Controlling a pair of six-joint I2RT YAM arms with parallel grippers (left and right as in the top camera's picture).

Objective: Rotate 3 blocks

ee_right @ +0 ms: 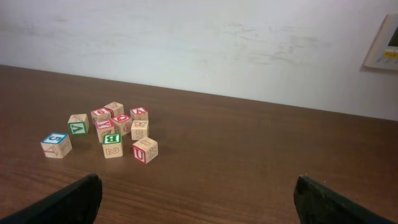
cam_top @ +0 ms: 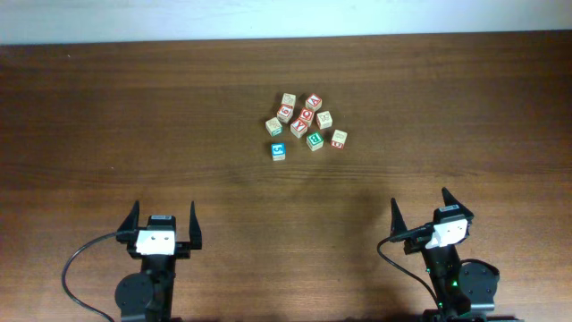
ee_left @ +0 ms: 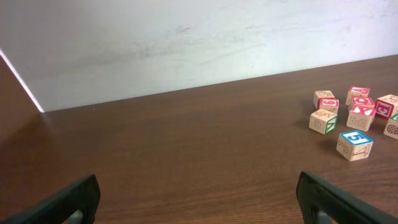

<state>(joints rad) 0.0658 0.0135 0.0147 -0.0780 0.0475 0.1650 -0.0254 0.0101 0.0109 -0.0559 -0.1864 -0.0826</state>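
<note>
Wooden blocks (cam_top: pixel 305 114), ten, lie on the brown worktop (cam_top: pixel 134 116) ahead of the released left end effector (cam_top: pixel 164 215) and right end effector (cam_top: pixel 420 201).

Blue-topped block (ee_right: pixel 56 144) bears a white "5"; just right of it, the green-topped block (ee_right: pixel 112 145) reads "B"; behind the blue-topped block, a tan cube (ee_right: pixel 78 123) shows a green face, "V" or "Y"; red-printed cubes (ee_right: pixel 121 121) beyond are illegible.

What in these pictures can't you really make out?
- Overhead: print on the clustered blocks is too small to read.
- Left wrist view: the right edge cuts off some of those blocks.
- Wrist views: the left pincer and right pincer show only fingertips, cut by the bottom edge.
</note>
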